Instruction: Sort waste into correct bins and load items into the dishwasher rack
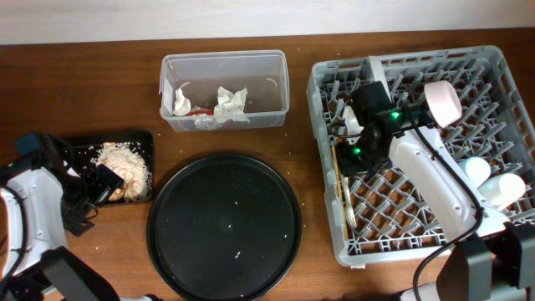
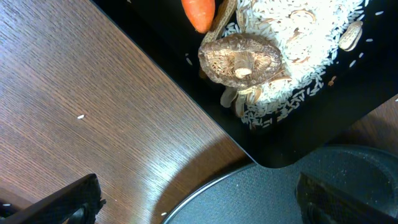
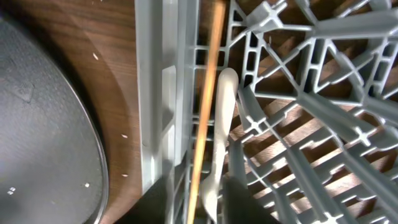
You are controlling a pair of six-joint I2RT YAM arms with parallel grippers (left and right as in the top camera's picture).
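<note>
The top edge cuts off our carrot. We see the chopstick only as a blur beside the fork.

no readable text or labels

The right arm is a long white plastic shell between black joint housings — two small green lights glow there — with a thin black cable alongside. The left arm matches: white shell, black joints.

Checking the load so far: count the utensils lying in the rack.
2. A white fork and a thin wooden chopstick lie side by side along the dishwasher rack edge nearest the round black tray. The right arm may hide others.
</note>
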